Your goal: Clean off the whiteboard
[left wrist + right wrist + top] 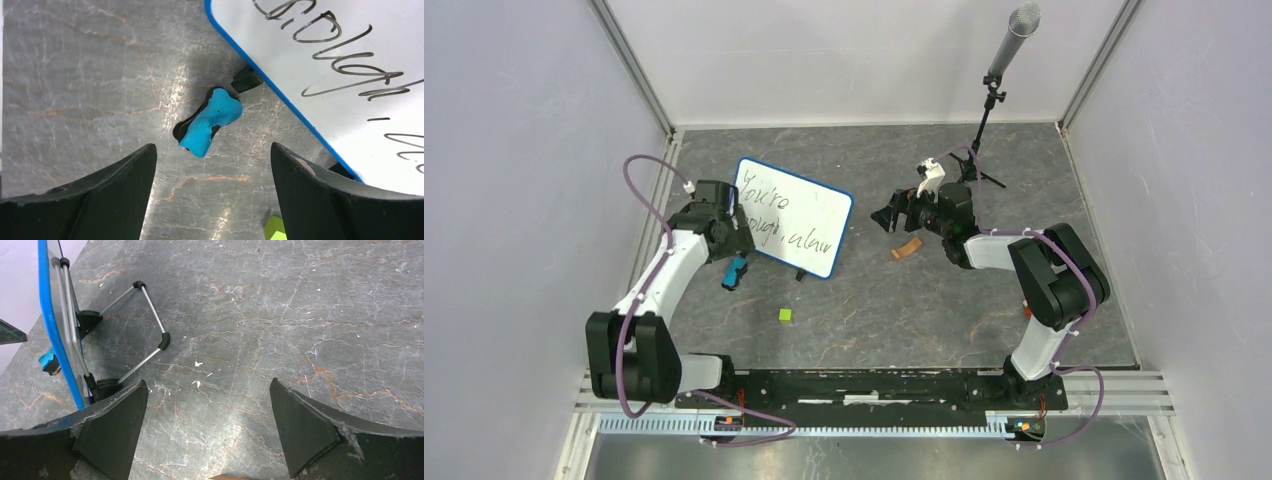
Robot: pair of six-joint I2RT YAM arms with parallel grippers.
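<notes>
Now: left pincer (213, 146) hanging over table (300, 315), jaws standing wide, gripping nothing. Blue eraser (210, 122) lying just ahead of its tips. Whiteboard (809, 215) standing just right of that pincer, leaning back on wire stand (150, 310), long axis running left-right, right end angling nearer, handwritten face looking up toward left arm. Right pincer (208, 382) sitting well right of board, facing its back, jaws gaping wide, empty.

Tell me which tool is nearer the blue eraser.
Left. The left tool hangs just over the blue eraser, jaws open; the right tool sits beyond the whiteboard, well away.
</notes>
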